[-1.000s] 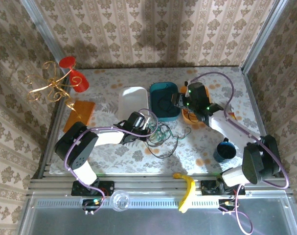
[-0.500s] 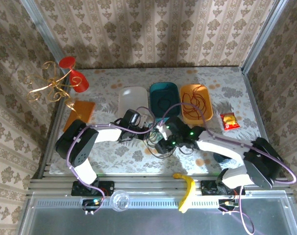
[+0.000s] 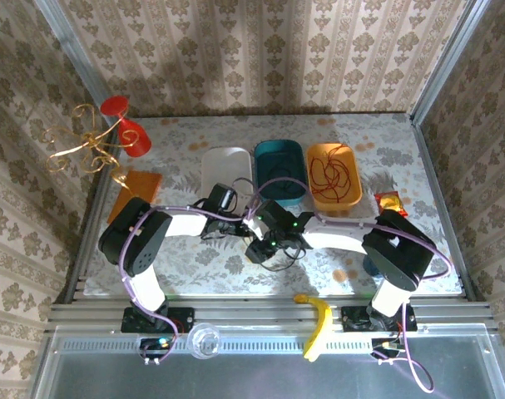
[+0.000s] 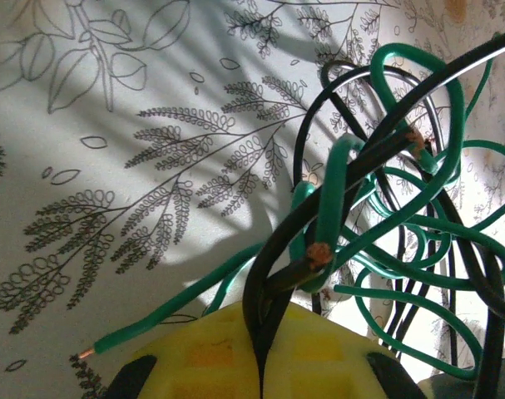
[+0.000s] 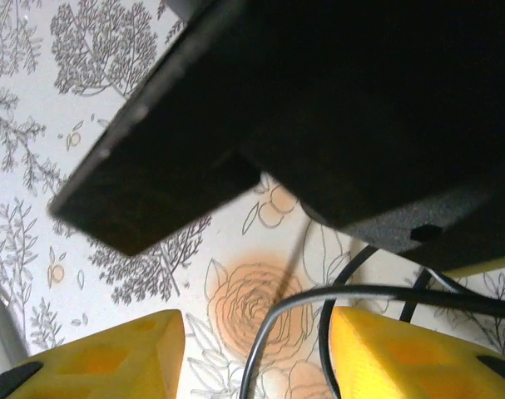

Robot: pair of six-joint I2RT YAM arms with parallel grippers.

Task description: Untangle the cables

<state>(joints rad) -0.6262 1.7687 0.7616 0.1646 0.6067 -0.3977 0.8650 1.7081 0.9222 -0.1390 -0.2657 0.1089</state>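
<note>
A tangle of green cable [image 4: 418, 166] and black cable [image 4: 319, 208] lies on the flowered tablecloth at the table's centre [image 3: 277, 243]. My left gripper [image 4: 264, 312] is shut on a black cable strand, which is pinched between its yellow fingers [image 4: 202, 349]. It sits at the tangle's left side [image 3: 240, 223]. My right gripper [image 5: 256, 341] is open just in front of the tangle [image 3: 260, 248], with a loop of black cable [image 5: 277, 332] between its spread fingers [image 5: 402, 349]. The left gripper's dark body [image 5: 360, 108] hangs above it. A red cable [image 3: 331, 176] is coiled in the orange tray [image 3: 352, 198].
A white tray [image 3: 225, 166] and a teal tray [image 3: 279, 154] stand behind the tangle. A snack packet [image 3: 389, 204] lies at the right. A gold stand with a red cup [image 3: 111, 137] and an orange block [image 3: 136, 189] are at the left. A banana [image 3: 317, 320] rests on the front rail.
My right arm swung from over the orange tray down to the tangle at the centre, and its jaws widened slightly. The red cable now lies in that tray. The left gripper stays shut.
</note>
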